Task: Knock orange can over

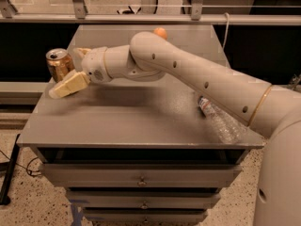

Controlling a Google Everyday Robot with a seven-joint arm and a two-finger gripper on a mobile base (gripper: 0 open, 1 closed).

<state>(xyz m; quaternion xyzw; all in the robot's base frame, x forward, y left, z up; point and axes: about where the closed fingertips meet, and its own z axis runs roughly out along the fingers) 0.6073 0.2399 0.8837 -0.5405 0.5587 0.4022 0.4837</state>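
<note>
The orange can (59, 63), shiny orange-gold with a silver top, stands upright at the far left edge of the grey table (136, 121). My gripper (67, 73) is right against the can's right side. One cream finger (69, 84) crosses in front of the can's base, and the other finger (83, 52) shows just behind and to the right of the can. The fingers are spread apart and hold nothing. My arm reaches in from the right across the table.
A clear plastic water bottle (221, 122) lies on its side near the table's right front edge, partly under my arm. A small orange ball (160, 32) sits at the back behind my arm. Drawers (141, 178) are below the tabletop.
</note>
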